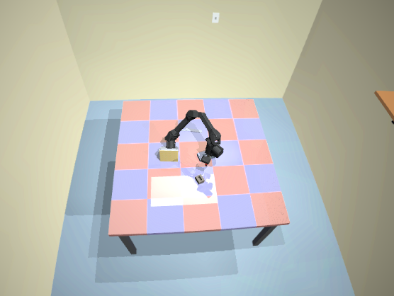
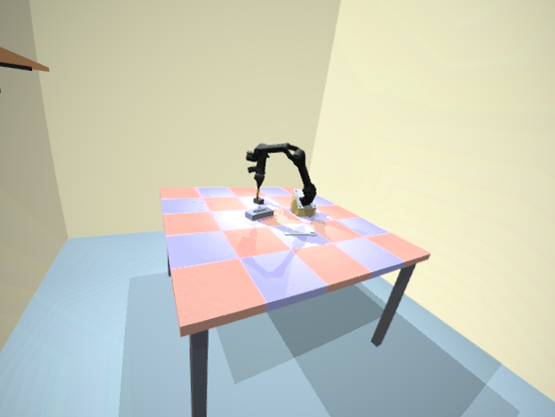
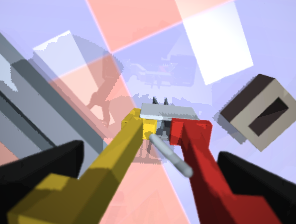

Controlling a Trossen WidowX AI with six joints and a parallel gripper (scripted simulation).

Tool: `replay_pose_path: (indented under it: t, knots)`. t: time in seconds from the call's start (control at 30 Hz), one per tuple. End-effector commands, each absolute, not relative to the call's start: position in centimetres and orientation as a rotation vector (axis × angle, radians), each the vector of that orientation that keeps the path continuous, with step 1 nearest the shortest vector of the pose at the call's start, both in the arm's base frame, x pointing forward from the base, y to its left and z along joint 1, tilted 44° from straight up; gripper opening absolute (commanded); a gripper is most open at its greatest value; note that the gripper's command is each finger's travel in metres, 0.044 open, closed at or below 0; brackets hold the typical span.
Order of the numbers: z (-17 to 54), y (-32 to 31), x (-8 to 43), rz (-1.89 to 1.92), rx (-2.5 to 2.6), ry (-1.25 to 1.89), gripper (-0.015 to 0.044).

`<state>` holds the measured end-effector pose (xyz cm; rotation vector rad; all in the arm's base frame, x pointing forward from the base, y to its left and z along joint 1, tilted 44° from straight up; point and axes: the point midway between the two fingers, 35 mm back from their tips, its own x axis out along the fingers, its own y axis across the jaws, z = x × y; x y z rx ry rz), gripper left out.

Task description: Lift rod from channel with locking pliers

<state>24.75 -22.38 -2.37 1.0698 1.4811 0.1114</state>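
My gripper is shut on the locking pliers, one finger on the yellow handle and one on the red handle. The pliers hang clear above the table with their grey jaws pointing down. The tan holster with its dark slot stands empty to the right in the wrist view. The grey channel block lies to the left there. The rod in it is too small to make out.
The arm's tan base block stands on the chequered table. A thin grey bar lies flat on the table beyond the arm. A bright white patch of light lies beside the holster.
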Motion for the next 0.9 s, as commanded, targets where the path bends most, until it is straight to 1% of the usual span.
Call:
replay_pose_path:
  t: [0.0,0.87]
  knots:
    - [-1.4,-22.0,25.2,0.148,1.023,1.461,0.0322]
    - [2.0,-18.4,27.2,0.369,0.778,1.387,0.0322]
